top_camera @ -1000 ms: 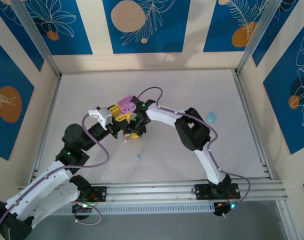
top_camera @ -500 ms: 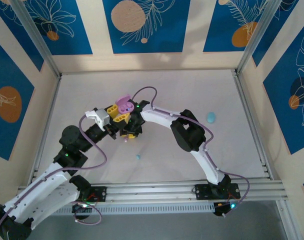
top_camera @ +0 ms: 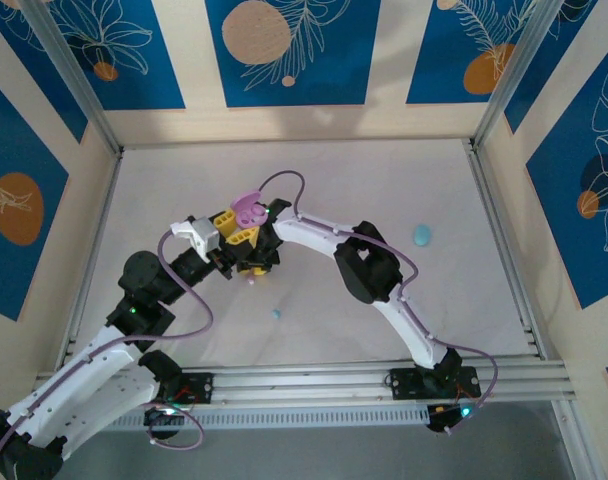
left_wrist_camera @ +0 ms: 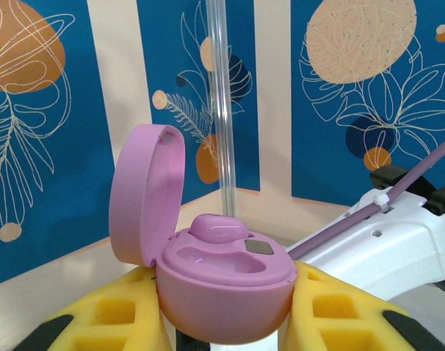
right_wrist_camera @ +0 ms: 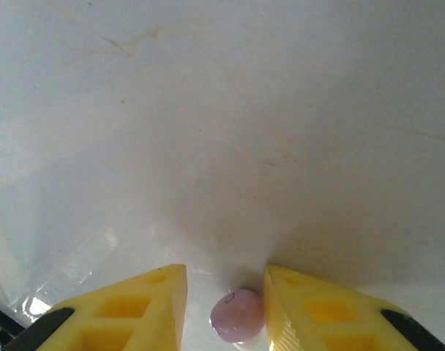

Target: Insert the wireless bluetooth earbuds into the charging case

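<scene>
Yellow fingers (left_wrist_camera: 113, 318) of the left gripper (left_wrist_camera: 226, 330) are clenched on the rounded base of the pink charging case (left_wrist_camera: 222, 289), one finger on each side, holding it upright above the table (top_camera: 384, 180). Its lid (left_wrist_camera: 146, 191) is hinged back and stands open. Inside, one pink earbud (left_wrist_camera: 217, 228) sits seated in its socket, while the neighbouring socket (left_wrist_camera: 208, 261) is an empty hollow. Just beside that hold, in the overhead view, the right gripper (right_wrist_camera: 226, 292) points down at the white tabletop with its yellow fingers partly apart, straddling a second pink earbud (right_wrist_camera: 238, 314) that lies on the surface. The earbud sits close against one finger, and a strip of table shows between it and the other, so the jaws are not clamped on it. Farther out, towards the arm bases, a tiny teal earbud (top_camera: 276, 313) lies alone on the table, well apart from both grippers. Far over on the right-hand side of the table, near the wall, rests a teal case (top_camera: 422, 235), closed as far as can be told at that size.
</scene>
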You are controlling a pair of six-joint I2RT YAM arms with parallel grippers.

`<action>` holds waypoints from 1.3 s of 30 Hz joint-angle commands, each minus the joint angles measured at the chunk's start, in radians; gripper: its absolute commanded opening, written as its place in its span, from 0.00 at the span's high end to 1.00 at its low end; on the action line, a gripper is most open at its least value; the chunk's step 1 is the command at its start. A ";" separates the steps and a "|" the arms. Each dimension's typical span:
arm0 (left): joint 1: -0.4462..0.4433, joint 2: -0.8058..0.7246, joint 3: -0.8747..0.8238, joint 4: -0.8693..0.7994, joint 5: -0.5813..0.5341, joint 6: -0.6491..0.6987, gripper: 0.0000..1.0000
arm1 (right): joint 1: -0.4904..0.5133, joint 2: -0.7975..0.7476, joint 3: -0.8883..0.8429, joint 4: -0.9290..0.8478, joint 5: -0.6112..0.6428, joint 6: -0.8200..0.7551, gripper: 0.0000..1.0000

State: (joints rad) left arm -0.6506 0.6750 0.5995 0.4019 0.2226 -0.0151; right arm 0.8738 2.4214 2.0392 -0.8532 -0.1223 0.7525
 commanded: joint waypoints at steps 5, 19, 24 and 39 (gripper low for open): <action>-0.006 -0.011 0.023 0.020 -0.018 0.019 0.69 | 0.039 0.072 0.100 -0.116 0.031 -0.075 0.66; -0.007 -0.010 0.019 0.031 -0.017 0.009 0.69 | 0.104 0.135 0.223 -0.282 0.235 -0.152 0.71; -0.007 -0.015 0.021 0.028 -0.019 0.009 0.69 | 0.121 0.147 0.254 -0.316 0.263 -0.170 0.72; -0.007 -0.014 0.025 0.020 -0.023 0.005 0.69 | 0.106 0.087 0.206 -0.312 0.263 -0.182 0.79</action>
State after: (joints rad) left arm -0.6506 0.6750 0.5995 0.4026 0.2150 -0.0158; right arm 0.9848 2.5294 2.2810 -1.1034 0.1604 0.5758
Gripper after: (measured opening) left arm 0.315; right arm 0.212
